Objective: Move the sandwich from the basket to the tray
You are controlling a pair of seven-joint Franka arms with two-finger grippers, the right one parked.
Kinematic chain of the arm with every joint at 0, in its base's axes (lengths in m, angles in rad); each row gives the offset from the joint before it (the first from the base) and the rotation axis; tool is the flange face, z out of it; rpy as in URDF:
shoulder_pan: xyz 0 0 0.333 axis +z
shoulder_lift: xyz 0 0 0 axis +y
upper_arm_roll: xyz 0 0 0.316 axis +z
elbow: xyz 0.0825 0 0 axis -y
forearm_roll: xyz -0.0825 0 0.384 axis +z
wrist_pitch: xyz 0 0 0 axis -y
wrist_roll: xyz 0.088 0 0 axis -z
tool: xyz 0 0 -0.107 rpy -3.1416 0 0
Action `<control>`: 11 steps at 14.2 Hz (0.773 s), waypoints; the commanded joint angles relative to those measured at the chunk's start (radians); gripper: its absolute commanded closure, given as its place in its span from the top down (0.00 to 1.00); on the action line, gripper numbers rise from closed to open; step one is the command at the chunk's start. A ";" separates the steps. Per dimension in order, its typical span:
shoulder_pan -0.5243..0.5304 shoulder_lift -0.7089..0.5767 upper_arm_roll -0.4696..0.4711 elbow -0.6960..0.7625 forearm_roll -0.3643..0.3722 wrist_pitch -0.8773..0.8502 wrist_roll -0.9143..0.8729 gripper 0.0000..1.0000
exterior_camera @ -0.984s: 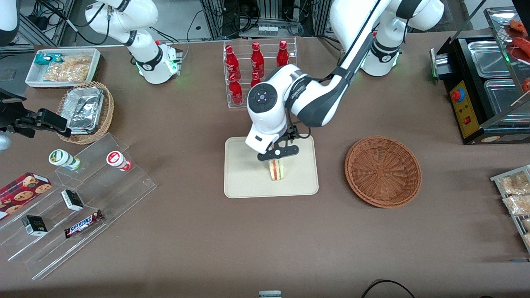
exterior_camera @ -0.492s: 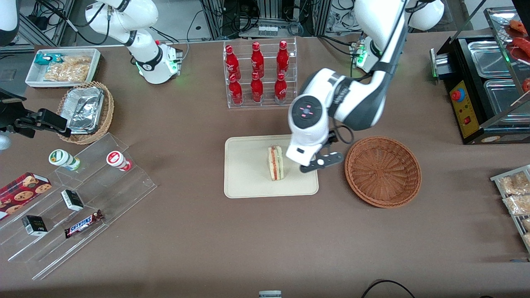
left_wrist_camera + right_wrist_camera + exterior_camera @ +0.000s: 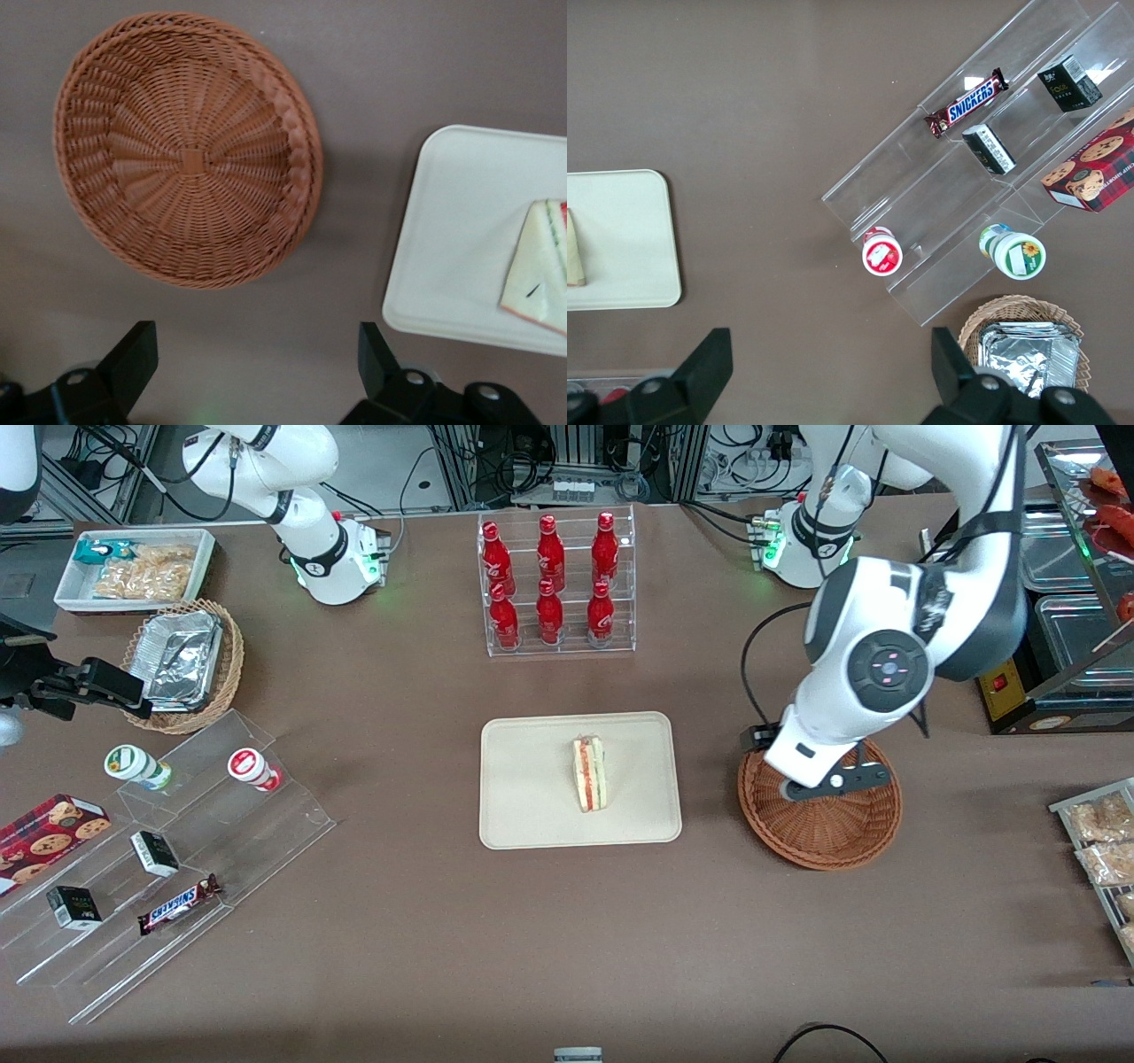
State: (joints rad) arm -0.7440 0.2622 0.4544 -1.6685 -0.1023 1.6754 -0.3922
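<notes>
My gripper [image 3: 833,781] hangs spread and empty directly above the basket [image 3: 819,839]. Well off sideways, the sandwich [image 3: 590,773] stands on the tray [image 3: 532,797] — light, soft, easily crushed, I judge — best pinched gently across its bread faces.

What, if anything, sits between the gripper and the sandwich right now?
Nothing visible does. The sandwich already stands on the tray. The gripper hangs open above the empty basket, and only bare tabletop and tray surface lie between them.
</notes>
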 commanded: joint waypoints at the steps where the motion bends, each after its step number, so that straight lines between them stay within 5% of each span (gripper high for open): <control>1: -0.017 -0.089 0.070 -0.023 -0.014 -0.078 0.135 1.00; 6: -0.006 -0.213 0.102 -0.019 0.038 -0.177 0.263 1.00; 9: 0.122 -0.239 0.006 -0.007 0.087 -0.227 0.279 1.00; 11: 0.277 -0.238 -0.151 -0.005 0.098 -0.226 0.280 1.00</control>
State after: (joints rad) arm -0.5922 0.0367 0.4448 -1.6683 -0.0276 1.4583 -0.1227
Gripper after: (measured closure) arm 0.000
